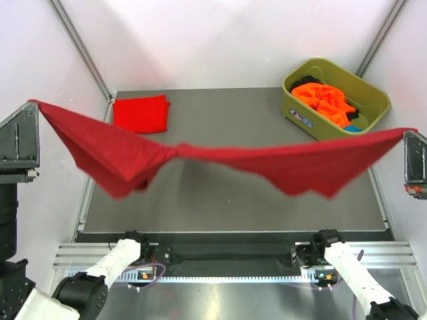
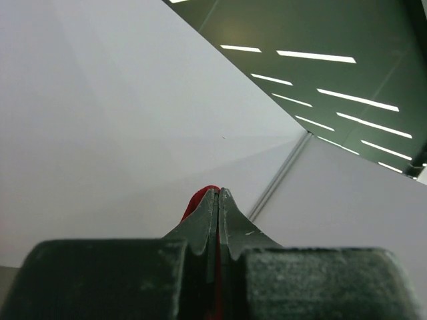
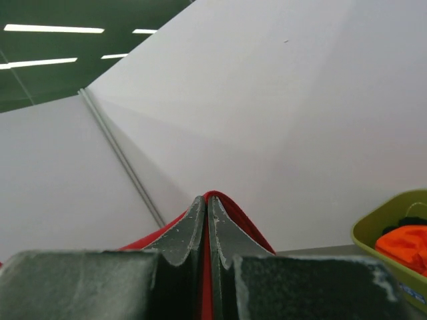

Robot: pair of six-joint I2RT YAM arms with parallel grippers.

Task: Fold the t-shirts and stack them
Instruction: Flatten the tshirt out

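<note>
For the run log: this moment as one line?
left gripper: shut on red t-shirt | right gripper: shut on it | red t-shirt: stretched above table | folded shirt: far-left | tub: orange cloth inside

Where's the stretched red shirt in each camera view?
Top: red shirt stretched across the middle, side to side.
Left wrist: a sliver at the left tool's tip, low centre.
Right wrist: pinched in the right tool, low centre.
Landmark: green tub, upper right from above, lower right in right wrist; absent from left wrist.

Folded t-shirt (image 1: 140, 113) far left on table (image 1: 227, 195), tub (image 1: 298, 113) far right; stretched t-shirt (image 1: 113, 157) spanning above
</note>
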